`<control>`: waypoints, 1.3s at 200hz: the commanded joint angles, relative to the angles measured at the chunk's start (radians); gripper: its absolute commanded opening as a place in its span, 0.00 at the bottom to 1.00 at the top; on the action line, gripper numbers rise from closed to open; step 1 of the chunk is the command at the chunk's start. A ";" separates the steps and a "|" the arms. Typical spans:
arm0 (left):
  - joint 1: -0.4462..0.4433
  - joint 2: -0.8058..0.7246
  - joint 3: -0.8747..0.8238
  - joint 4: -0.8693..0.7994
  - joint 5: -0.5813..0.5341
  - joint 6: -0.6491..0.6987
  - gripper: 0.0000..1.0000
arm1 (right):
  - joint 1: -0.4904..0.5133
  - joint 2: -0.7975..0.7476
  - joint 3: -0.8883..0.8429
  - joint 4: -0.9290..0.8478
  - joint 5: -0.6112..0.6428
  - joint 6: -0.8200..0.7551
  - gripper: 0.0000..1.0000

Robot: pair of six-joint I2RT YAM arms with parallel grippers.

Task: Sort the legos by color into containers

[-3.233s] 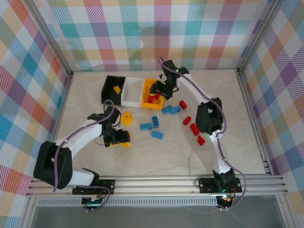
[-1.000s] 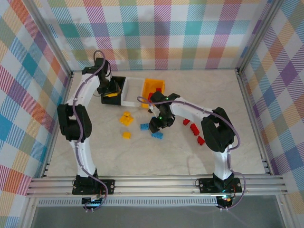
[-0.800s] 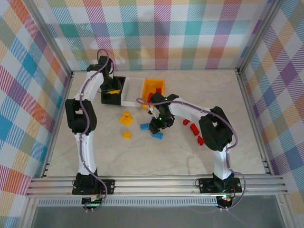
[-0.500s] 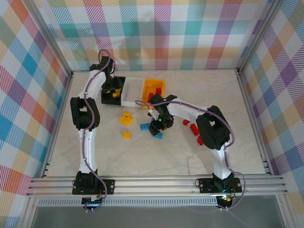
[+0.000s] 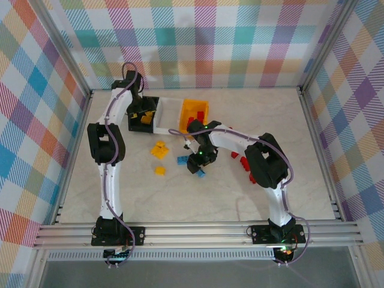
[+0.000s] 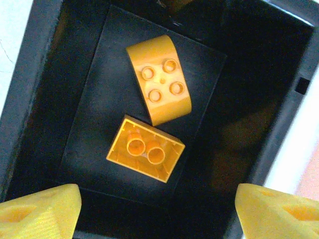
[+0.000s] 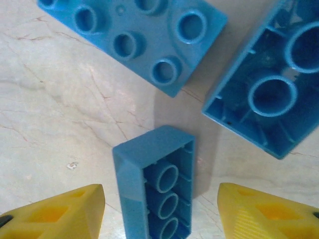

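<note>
My left gripper (image 5: 140,113) hangs open over the black container (image 5: 150,128), its yellow fingertips (image 6: 40,214) wide apart and empty. On the bin's black floor (image 6: 94,99) lie two yellow legos: a curved one studs up (image 6: 159,79) and a block upside down (image 6: 145,148). My right gripper (image 5: 197,163) is open low over the table. A narrow blue lego (image 7: 154,184) lies on its side between its fingertips (image 7: 55,214), untouched. Two more blue legos (image 7: 144,40) (image 7: 274,84) lie just beyond. The white container (image 5: 165,131) and the yellow-orange container (image 5: 195,108) stand beside the black one.
Yellow legos lie loose on the table at left centre (image 5: 159,149) (image 5: 159,170). Red legos (image 5: 245,162) lie to the right of my right gripper, and one blue lego (image 5: 182,159) to its left. Aluminium rails (image 5: 198,231) and plaid walls (image 5: 36,120) border the table.
My left gripper has opened over the black container, and the yellow lego it carried now lies inside. My right gripper has come down over the blue legos.
</note>
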 commanded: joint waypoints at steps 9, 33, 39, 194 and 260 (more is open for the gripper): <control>-0.002 -0.144 -0.055 -0.036 0.036 -0.012 0.81 | 0.013 0.015 -0.021 0.008 -0.061 -0.011 0.62; -0.006 -0.222 -0.144 -0.024 0.043 -0.006 0.82 | 0.021 0.044 -0.012 0.009 -0.012 0.006 0.62; -0.007 -0.244 -0.171 -0.021 0.041 -0.004 0.82 | 0.021 0.055 -0.006 0.006 0.001 0.013 0.62; -0.005 -0.866 -0.907 0.043 0.114 0.031 0.86 | 0.053 -0.108 0.045 -0.049 0.062 0.158 0.21; -0.017 -1.025 -1.171 0.079 0.205 -0.025 0.88 | 0.011 0.098 0.555 -0.132 0.002 0.244 0.23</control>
